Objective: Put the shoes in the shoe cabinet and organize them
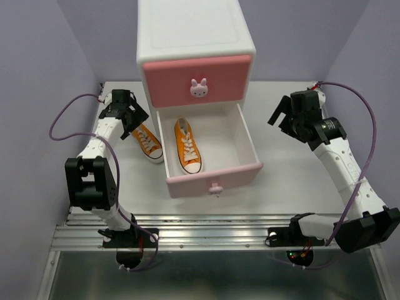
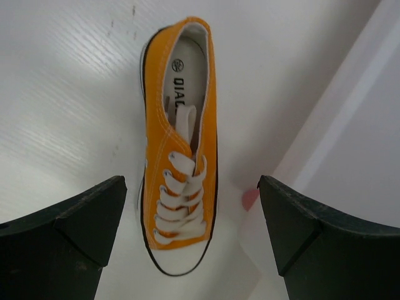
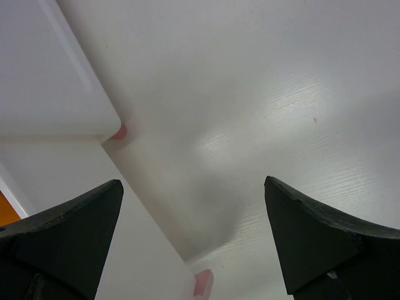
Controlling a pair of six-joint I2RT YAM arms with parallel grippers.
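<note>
One orange shoe point(image 1: 187, 147) lies in the pulled-out bottom drawer point(image 1: 212, 178) of the cabinet point(image 1: 187, 37). The other shoe point(image 1: 149, 142) lies on the worktop point(image 1: 281, 169) just left of it, under the wide-spread left claw point(image 1: 134, 123). The right claw point(image 1: 282, 122) is spread too, holding nothing.

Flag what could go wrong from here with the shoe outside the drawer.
The orange shoe on the table lies close beside the open drawer's left wall; the open left gripper above it might strike that wall descending. Carried over, the shoe could catch the rim or land on the orange shoe already inside.
</note>
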